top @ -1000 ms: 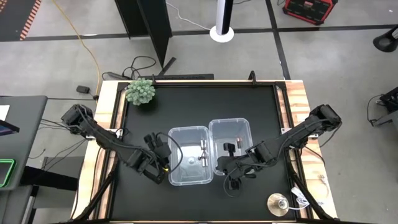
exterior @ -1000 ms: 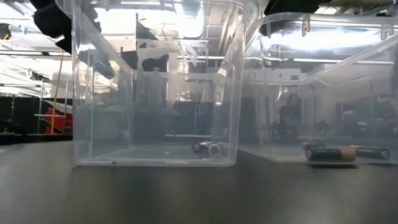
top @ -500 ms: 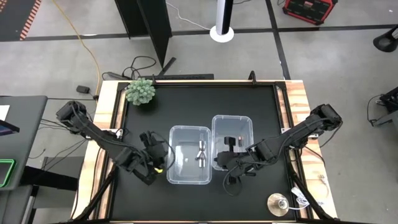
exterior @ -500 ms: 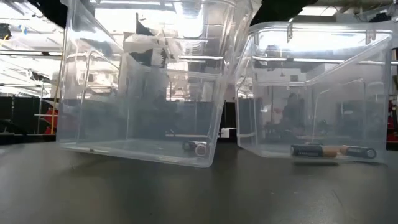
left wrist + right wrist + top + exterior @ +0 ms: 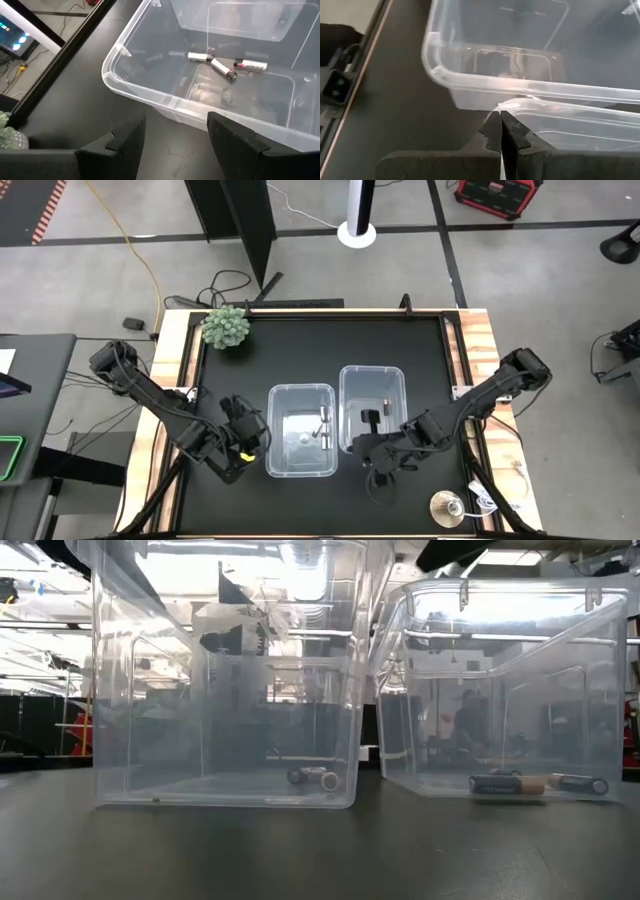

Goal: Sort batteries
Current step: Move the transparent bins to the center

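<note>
My right gripper point(image 5: 501, 131) pinches the right bin's point(image 5: 372, 372) rim; my left gripper point(image 5: 175, 135) gapes empty beside the left bin point(image 5: 300, 390). Silver batteries point(image 5: 215, 62) lie ahead in it. Black table point(image 5: 300, 340), plant point(image 5: 225, 327) far off, concrete floor point(image 5: 100, 270) beyond.

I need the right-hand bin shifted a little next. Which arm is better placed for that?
Right. The right gripper is already shut on the right bin at its rim corner; the left gripper is open, beside the left bin.
</note>
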